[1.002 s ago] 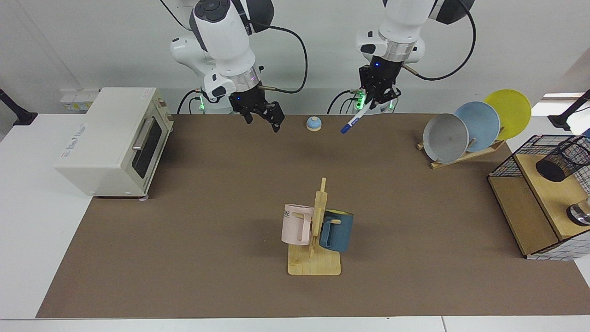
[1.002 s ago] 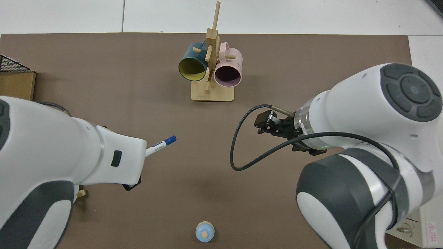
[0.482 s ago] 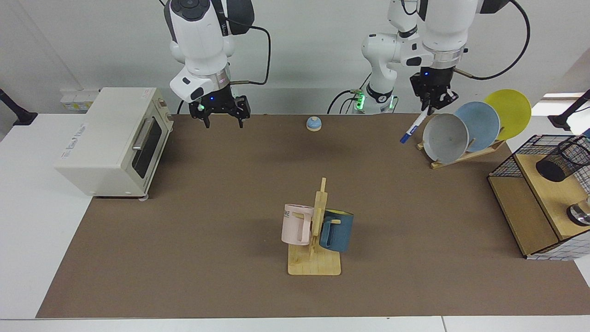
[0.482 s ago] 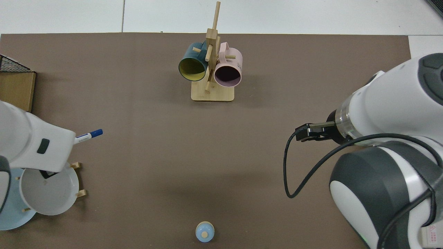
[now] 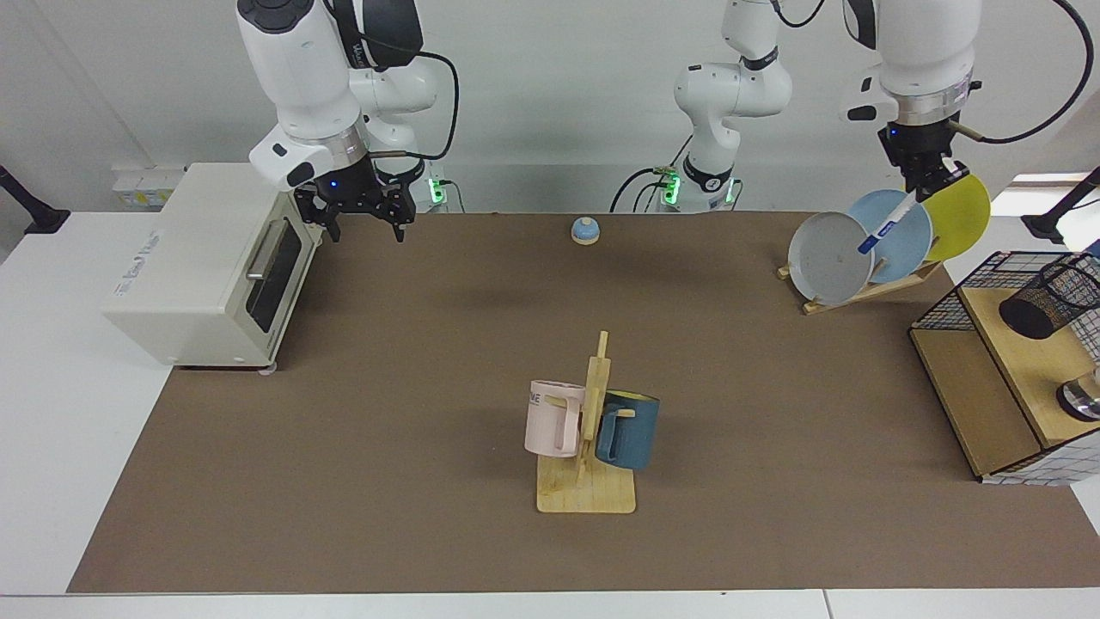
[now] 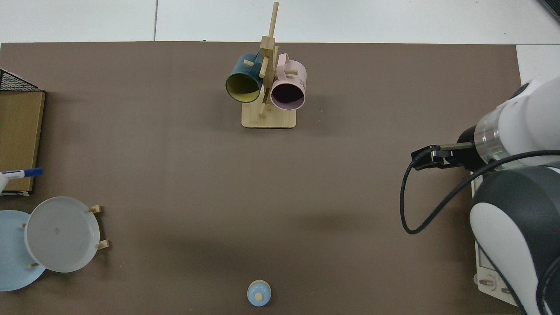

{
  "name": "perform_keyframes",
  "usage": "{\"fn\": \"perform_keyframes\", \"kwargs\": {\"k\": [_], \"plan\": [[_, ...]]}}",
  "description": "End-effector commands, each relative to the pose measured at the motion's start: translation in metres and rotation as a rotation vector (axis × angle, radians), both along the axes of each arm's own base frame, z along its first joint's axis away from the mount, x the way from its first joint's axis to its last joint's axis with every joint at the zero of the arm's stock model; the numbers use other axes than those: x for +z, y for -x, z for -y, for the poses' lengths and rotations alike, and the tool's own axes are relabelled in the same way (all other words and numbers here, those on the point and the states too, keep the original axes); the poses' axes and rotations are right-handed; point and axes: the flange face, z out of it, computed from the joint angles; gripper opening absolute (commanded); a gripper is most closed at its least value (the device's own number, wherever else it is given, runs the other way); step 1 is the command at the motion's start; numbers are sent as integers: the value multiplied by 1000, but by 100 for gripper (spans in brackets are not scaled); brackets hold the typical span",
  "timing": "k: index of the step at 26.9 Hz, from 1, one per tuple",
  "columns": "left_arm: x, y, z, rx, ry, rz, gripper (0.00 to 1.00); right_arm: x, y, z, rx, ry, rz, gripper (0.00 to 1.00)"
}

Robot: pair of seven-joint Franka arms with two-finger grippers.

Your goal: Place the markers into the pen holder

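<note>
facing: across the tabletop (image 5: 344, 387), high, angled down toward both arm bases | top: overhead, straight down, closer | shared: mug rack (image 5: 587, 447) (image 6: 268, 94), bell (image 5: 585, 230) (image 6: 259, 293), plates (image 5: 832, 258) (image 6: 61, 234)

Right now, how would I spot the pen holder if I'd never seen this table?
Look to the wire basket frame on a wooden stand at the table's end, beyond the plate rack. The pen holder is the black mesh cup on that stand, tilted in the facing view. Unlike the pink mug and blue mug, it is see-through mesh without a handle.
</note>
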Motion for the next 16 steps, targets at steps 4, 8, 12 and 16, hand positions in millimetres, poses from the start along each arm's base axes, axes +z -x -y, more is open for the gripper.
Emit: {"fn": "perform_keyframes", "kwargs": {"k": [4, 8, 12, 16], "plan": [[13, -19, -74, -156, -119, -12, 0, 3, 6, 1, 23, -6, -12, 100], [19, -27, -102, -287, -201, -46, 0, 3, 6, 4, 14, -6, -11, 100], [20, -32, -123, -360, -250, -61, 0, 3, 5, 5, 11, -4, -13, 100], [19, -38, -139, -437, -329, -87, 0, 3, 6, 4, 13, -4, -13, 100]]}}
